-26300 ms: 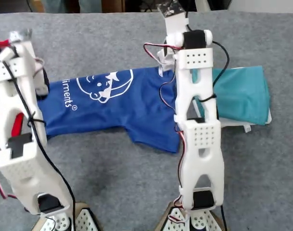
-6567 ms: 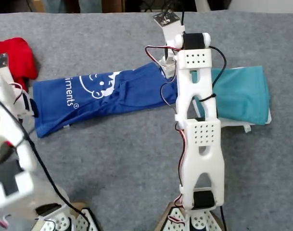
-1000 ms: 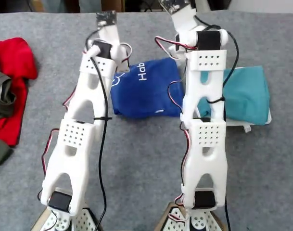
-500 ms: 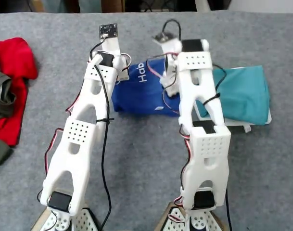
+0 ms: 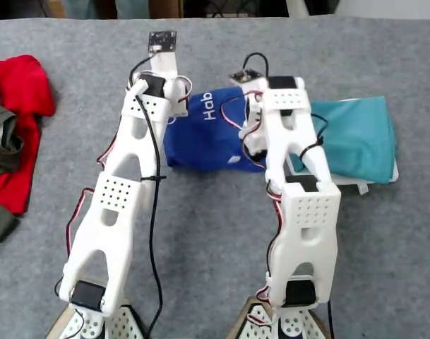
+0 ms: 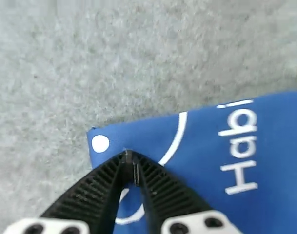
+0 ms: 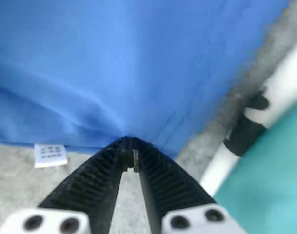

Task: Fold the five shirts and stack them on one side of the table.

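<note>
From above, the grey felt worktop (image 5: 200,233) carried a folded, white-printed blue shirt (image 5: 207,138) between the arms, beside a folded teal shirt (image 5: 356,138). A crumpled red shirt (image 5: 20,85) lay far left. At the left wrist, the left claw (image 6: 128,155) was pinched together on the blue corner. At the right wrist, the right claw (image 7: 129,141) was clamped on its edge.

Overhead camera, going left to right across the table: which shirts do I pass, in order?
red shirt → blue shirt → teal shirt

Blue shirt (image 5: 204,141) now compact rectangle, was long strip; left hand (image 6: 129,155) swung in from 9 o'clock to its corner; right hand (image 7: 129,140) drew back toward 6 o'clock
</note>
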### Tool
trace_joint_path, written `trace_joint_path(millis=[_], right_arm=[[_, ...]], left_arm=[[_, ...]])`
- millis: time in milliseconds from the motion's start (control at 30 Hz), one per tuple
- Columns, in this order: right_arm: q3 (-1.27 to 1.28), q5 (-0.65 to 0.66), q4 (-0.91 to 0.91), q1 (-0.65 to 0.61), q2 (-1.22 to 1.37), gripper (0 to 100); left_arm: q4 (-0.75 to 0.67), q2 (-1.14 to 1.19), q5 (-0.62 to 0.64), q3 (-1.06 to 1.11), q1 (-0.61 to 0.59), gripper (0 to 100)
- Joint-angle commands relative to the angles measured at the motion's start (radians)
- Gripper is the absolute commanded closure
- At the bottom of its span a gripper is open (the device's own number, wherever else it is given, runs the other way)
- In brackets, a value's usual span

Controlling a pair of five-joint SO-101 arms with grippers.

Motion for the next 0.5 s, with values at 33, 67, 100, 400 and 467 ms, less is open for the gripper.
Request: trace_joint_path(millis=[33,67,100,400,467], right_arm=[[-0.173,0.0,0.129,0.011,-0.013,98.4],[-0.209,0.002,0.167,0.011,-0.015,98.4],[-0.245,0.002,0.198,0.008,-0.015,98.4],[-0.314,0.002,0.129,0.009,-0.159,98.4],[-0.328,0.002,0.057,0.012,-0.142,98.4]], left_arm=[[0.075,-0.043,-0.014,-0.093,-0.004,97],[0.095,-0.058,-0.014,-0.093,-0.007,97],[0.115,-0.074,-0.011,-0.093,-0.01,97],[0.245,-0.261,-0.014,-0.085,-0.016,97],[0.247,-0.31,-0.025,-0.079,0.001,97]])
